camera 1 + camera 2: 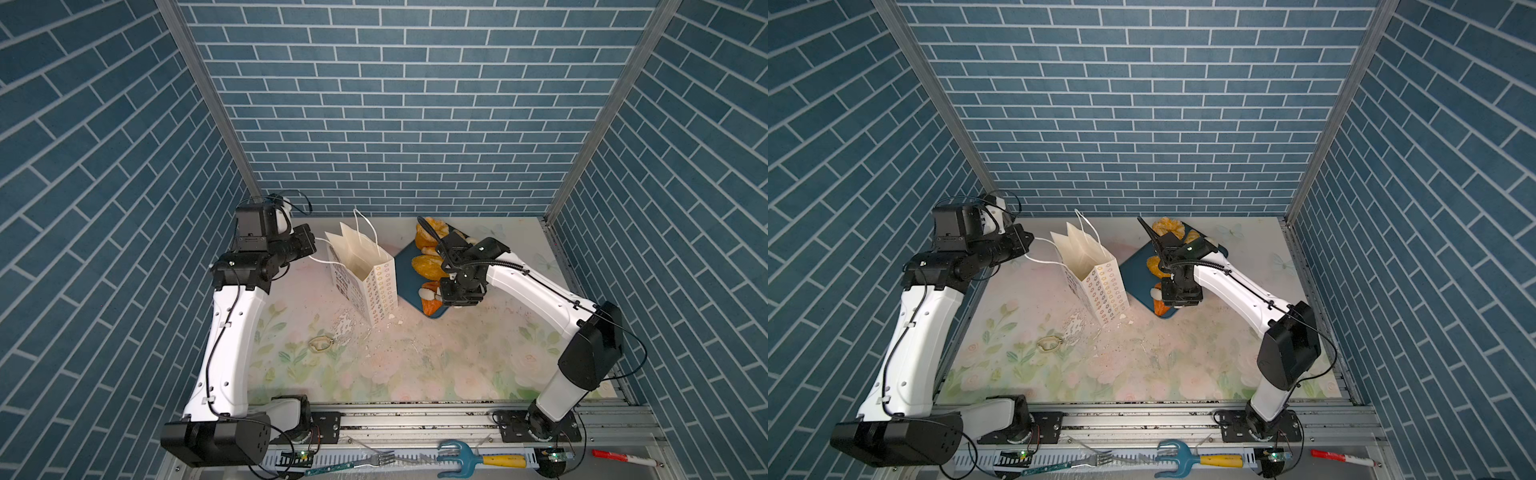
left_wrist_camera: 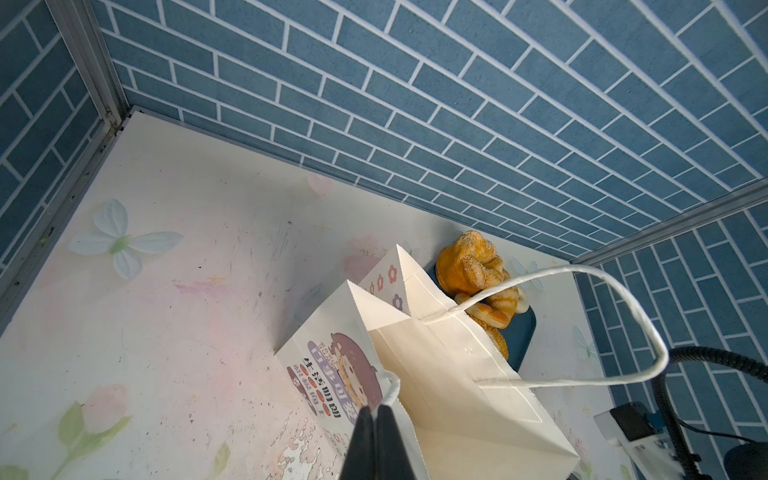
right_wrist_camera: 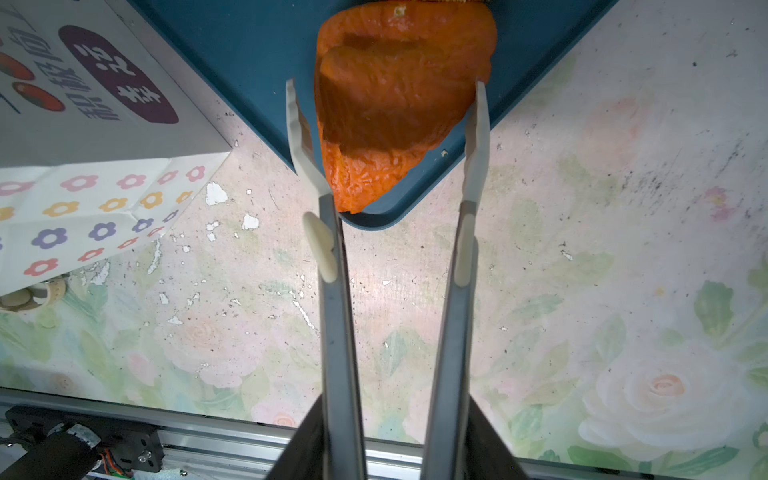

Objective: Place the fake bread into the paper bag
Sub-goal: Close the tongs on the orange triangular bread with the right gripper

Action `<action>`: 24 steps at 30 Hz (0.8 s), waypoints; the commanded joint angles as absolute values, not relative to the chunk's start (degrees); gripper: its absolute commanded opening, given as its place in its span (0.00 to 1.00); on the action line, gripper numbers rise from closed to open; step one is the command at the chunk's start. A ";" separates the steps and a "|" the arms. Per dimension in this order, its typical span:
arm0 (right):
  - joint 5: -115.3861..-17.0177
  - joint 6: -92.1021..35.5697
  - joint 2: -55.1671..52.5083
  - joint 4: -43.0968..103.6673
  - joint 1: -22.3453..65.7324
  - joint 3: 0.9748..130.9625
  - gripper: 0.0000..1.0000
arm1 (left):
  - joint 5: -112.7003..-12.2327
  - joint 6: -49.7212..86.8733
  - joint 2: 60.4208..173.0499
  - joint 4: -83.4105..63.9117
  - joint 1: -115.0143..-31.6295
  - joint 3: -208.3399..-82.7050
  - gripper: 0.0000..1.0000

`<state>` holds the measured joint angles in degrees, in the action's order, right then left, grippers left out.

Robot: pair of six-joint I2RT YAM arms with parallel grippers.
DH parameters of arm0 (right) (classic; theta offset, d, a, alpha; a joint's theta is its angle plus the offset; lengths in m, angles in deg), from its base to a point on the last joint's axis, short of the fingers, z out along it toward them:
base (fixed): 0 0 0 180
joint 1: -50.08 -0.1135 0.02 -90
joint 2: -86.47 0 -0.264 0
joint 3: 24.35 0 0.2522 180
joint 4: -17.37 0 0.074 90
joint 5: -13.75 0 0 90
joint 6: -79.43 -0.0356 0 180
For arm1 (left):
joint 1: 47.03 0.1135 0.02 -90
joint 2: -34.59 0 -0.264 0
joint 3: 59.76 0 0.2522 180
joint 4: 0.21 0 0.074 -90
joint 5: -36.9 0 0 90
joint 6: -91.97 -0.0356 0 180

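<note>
The white paper bag [image 1: 365, 270] [image 1: 1090, 266] [image 2: 436, 374] stands open and upright left of the dark teal tray [image 1: 405, 266] [image 3: 249, 62]. My left gripper [image 1: 309, 245] [image 2: 376, 415] is shut on the bag's near cord handle [image 2: 392, 384], pulling it leftward. My right gripper [image 1: 459, 291] [image 3: 395, 440] holds metal tongs [image 3: 336, 332]. Their white tips stand either side of the orange triangle bread [image 3: 395, 104] [image 1: 430, 306] at the tray's near corner. More fake bread lies on the tray: an oval loaf [image 1: 426, 266] and a sugar-dusted cake [image 2: 469, 266].
A tan ring [image 1: 320, 344] and white crumbs [image 1: 345, 328] lie on the floral table in front of the bag. A fork [image 1: 374, 459], a teal hand rake [image 1: 457, 455] and a red marker [image 1: 615, 457] rest on the front rail. Blue brick walls enclose three sides.
</note>
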<state>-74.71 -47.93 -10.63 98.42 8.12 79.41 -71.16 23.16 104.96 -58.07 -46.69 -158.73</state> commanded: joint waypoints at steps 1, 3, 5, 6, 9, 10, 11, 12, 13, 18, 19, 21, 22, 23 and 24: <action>-74.81 -50.95 -10.16 99.33 8.20 77.88 0.46 | -71.44 22.44 104.25 -58.31 -46.86 -157.55 0.05; -74.37 -51.49 -9.71 98.69 7.99 77.44 0.45 | -71.55 22.37 104.05 -58.09 -46.85 -157.25 0.05; -74.19 -51.85 -9.92 98.10 7.50 77.65 0.44 | -71.55 22.37 103.94 -57.92 -46.86 -157.08 0.05; -73.59 -52.00 -10.34 97.61 7.23 77.87 0.44 | -71.55 22.36 103.90 -57.91 -46.86 -156.98 0.05; -71.98 -52.40 -11.75 95.89 6.40 77.81 0.45 | -71.66 22.20 103.94 -57.90 -46.86 -157.07 0.05; -71.63 -52.51 -12.11 95.55 6.45 77.75 0.46 | -71.69 22.26 104.01 -57.83 -46.86 -157.15 0.05; -71.68 -52.58 -12.31 95.24 6.47 77.59 0.46 | -71.72 22.21 104.11 -57.91 -46.86 -157.18 0.05; -71.90 -52.64 -12.46 95.01 6.40 77.39 0.46 | -71.68 22.13 104.10 -57.92 -46.86 -157.24 0.05; -72.30 -52.60 -12.48 95.06 6.46 77.39 0.45 | -71.68 22.11 103.97 -57.94 -46.80 -157.26 0.05; -72.80 -52.07 -11.98 95.22 6.48 76.82 0.38 | -71.73 22.06 103.93 -57.93 -46.67 -157.03 0.05; -72.69 -52.14 -11.81 95.45 6.48 76.79 0.37 | -71.78 22.10 103.98 -57.91 -46.68 -156.97 0.05; -72.48 -52.06 -11.12 95.85 6.48 76.69 0.34 | -71.82 22.11 103.82 -57.86 -46.68 -156.92 0.05; -72.61 -52.08 -10.77 96.13 6.48 76.67 0.34 | -71.82 22.07 103.85 -57.87 -46.66 -156.80 0.05; -72.65 -52.03 -10.36 96.49 6.44 76.68 0.33 | -71.77 22.08 103.72 -57.85 -46.60 -156.82 0.05; -72.65 -52.06 -9.96 96.83 6.42 76.63 0.32 | -71.82 22.07 103.71 -57.74 -46.59 -156.83 0.05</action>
